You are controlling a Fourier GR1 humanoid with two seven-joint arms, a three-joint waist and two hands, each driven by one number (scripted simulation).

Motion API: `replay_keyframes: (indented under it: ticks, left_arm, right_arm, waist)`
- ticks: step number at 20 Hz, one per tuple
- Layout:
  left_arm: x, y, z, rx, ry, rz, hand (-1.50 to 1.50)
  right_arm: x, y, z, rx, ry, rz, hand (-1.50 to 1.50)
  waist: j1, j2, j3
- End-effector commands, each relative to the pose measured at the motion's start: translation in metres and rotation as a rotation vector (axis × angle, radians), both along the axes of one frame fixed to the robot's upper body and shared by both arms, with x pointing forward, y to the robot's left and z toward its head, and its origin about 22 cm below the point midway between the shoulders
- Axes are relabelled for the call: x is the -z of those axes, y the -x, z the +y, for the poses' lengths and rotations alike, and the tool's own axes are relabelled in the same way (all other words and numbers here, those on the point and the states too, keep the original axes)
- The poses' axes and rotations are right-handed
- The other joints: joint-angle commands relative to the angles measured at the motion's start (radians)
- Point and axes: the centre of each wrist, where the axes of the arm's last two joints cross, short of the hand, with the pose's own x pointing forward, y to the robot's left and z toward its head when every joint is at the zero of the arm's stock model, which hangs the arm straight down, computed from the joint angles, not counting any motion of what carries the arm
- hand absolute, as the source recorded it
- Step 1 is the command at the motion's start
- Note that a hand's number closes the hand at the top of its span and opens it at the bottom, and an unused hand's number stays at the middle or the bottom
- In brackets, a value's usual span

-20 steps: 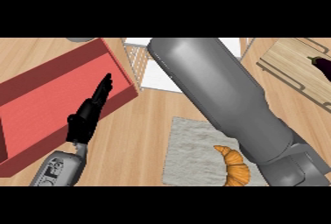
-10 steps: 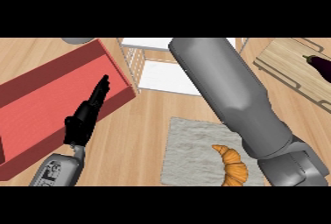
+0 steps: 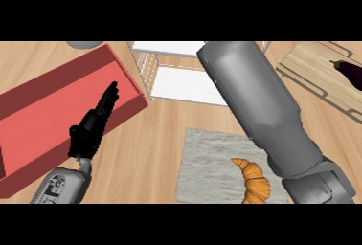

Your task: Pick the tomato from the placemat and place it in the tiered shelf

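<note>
No readable text, labels, brand names, numbers or signs appear anywhere in the head view. The wooden tabletop (image 3: pixel 163 143), the red tray (image 3: pixel 50 115), the grey placemat (image 3: pixel 209 162) and the white tiered shelf (image 3: pixel 180 81) all have plain, unmarked surfaces.

One croissant (image 3: pixel 253 180); one eggplant (image 3: pixel 349 72) (on a wooden board (image 3: pixel 318 67)); one grey placemat (image 3: pixel 205 165); one tiered shelf (image 3: pixel 180 81)

light wood counter (image 3: pixel 159 143) w/ red box (image 3: pixel 50 115), maybe a tray.
</note>
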Motion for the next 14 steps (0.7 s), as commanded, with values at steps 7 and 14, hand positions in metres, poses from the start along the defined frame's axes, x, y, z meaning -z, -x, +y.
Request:
replay_keyframes:
  ticks: [7,14]
  left_arm:
    - [0.011,0.001,-0.004,-0.007,-0.007,0.025,0.00]
    - [0.000,0.004,-0.005,0.010,0.017,0.046,0.00]
  right_arm:
    - [-0.038,0.024,0.002,-0.080,-0.294,-0.054,-1.50]
    - [-0.074,0.046,-0.003,-0.101,-0.418,-0.296,-1.50]
  waist:
    - [-0.001,0.002,-0.002]
    - [0.002,-0.004,-0.001]
